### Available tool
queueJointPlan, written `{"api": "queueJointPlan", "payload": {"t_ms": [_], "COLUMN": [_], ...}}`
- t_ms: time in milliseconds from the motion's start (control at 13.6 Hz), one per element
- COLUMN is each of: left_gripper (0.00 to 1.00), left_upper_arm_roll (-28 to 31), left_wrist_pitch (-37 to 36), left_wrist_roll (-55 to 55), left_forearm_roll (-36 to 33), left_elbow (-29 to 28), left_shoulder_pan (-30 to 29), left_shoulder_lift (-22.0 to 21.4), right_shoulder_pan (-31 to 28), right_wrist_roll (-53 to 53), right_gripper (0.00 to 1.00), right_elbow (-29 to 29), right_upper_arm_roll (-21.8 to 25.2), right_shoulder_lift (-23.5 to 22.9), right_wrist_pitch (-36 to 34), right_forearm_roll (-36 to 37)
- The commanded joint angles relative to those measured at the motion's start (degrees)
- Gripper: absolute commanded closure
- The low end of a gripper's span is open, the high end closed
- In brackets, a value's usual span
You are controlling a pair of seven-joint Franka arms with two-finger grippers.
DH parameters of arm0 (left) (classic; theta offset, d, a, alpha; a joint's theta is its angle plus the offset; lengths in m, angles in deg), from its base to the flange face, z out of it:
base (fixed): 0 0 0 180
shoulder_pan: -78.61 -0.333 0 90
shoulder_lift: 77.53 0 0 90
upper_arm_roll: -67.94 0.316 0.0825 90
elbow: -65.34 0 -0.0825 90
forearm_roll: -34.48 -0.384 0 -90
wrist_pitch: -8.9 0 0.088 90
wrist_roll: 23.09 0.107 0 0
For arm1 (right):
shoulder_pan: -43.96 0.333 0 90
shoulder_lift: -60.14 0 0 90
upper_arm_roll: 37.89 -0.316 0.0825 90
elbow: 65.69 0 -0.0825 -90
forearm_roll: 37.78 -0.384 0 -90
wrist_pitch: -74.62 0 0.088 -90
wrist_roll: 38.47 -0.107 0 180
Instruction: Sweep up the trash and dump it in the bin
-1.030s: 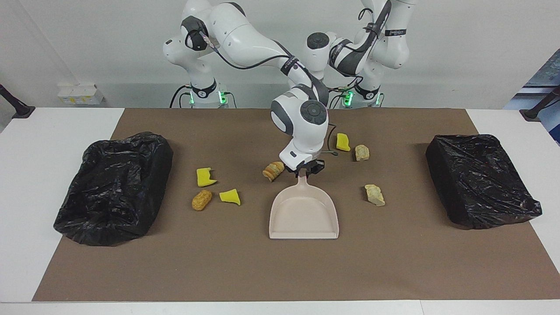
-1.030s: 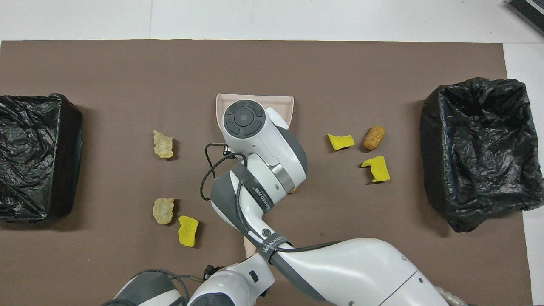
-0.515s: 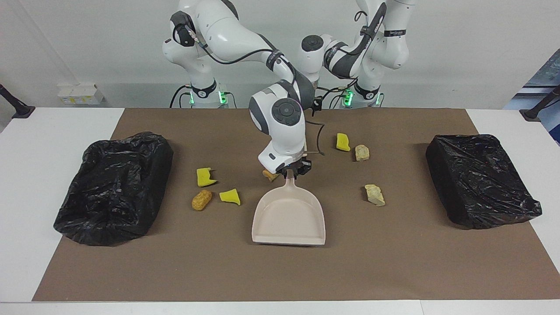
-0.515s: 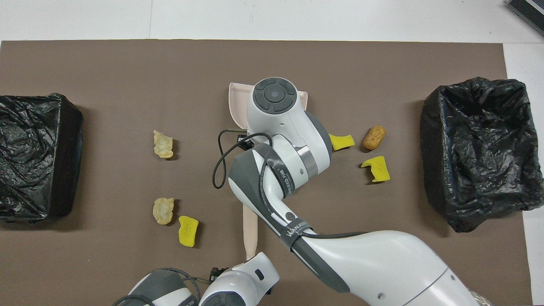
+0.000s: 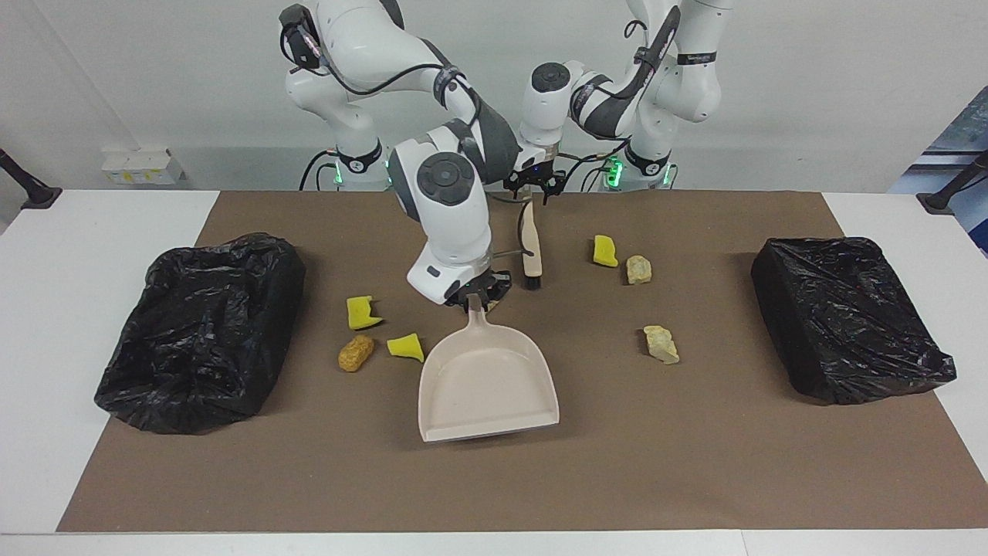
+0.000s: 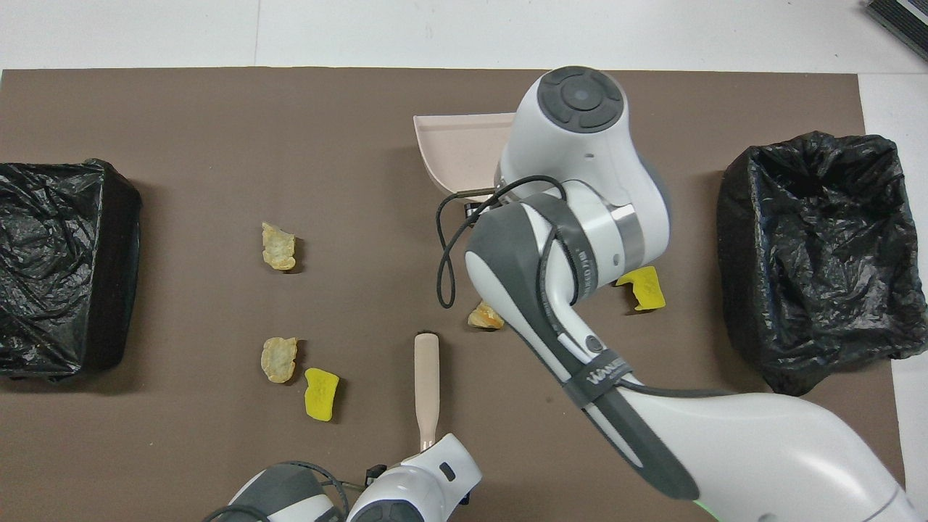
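- Nearest the robots, the left gripper (image 5: 534, 188) has its fingers clamped on the handle end of the brush (image 5: 530, 247).
- Farther out, the right gripper (image 5: 477, 297) grips the dustpan (image 5: 488, 380) by its handle.
- The trash lies scattered on the brown mat (image 5: 695, 463): yellow sponge scraps (image 5: 361, 311), an orange-brown lump (image 5: 355, 352) beside the pan, pale chunks (image 5: 661, 343) toward the left arm's end.
- Two black-lined bins (image 5: 199, 328) sit at the mat's ends.

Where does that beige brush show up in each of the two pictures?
Facing view: the brush hangs upright near the top middle, its handle in the left gripper.
Overhead view: the brush is a pale stick at the bottom middle, rising from the left gripper at the frame's lower edge.
Shared landmark: the dustpan, farther from the robots than the brush.
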Motion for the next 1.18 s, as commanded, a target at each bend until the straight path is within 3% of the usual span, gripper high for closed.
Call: {"api": "queueJointPlan", "payload": {"t_ms": [0,221,515,662,883,1104], "left_gripper": [1.00,1.00,1.00,1.00,1.00,1.00], "left_upper_arm_roll": [0.8,0.8,0.9,0.9,0.9,0.9], "left_wrist_pitch": [-2.6,-10.2,-18.4,-22.0,-24.7,-25.8], "left_wrist_roll": [-0.2,0.5,3.5,4.5,4.4,4.0], "left_forearm_roll": [0.9,0.4,-2.3,-5.3,-8.6,-10.4], "left_elbow": [1.6,6.7,9.8,10.0,9.6,8.6], "left_shoulder_pan": [-0.3,-5.0,-15.3,-20.5,-26.5,-30.7], "left_shoulder_lift": [0.9,1.0,-1.2,-3.8,-4.3,-5.1], "right_shoulder_pan": [-0.5,-0.3,0.6,1.8,4.4,8.8], "right_wrist_roll": [13.3,22.4,42.6,45.5,48.8,48.4], "right_gripper": [1.00,1.00,1.00,1.00,1.00,1.00], "right_elbow": [3.7,5.1,9.6,10.9,12.3,15.7], "right_upper_arm_roll": [-0.7,-0.5,-0.7,-0.8,-1.1,-1.6], "right_shoulder_lift": [2.3,3.0,5.3,6.1,7.2,7.8], "right_wrist_pitch": [-0.2,-0.2,0.8,0.9,1.4,7.2], "right_forearm_roll": [-0.9,-0.1,6.6,8.0,8.5,8.2]}}
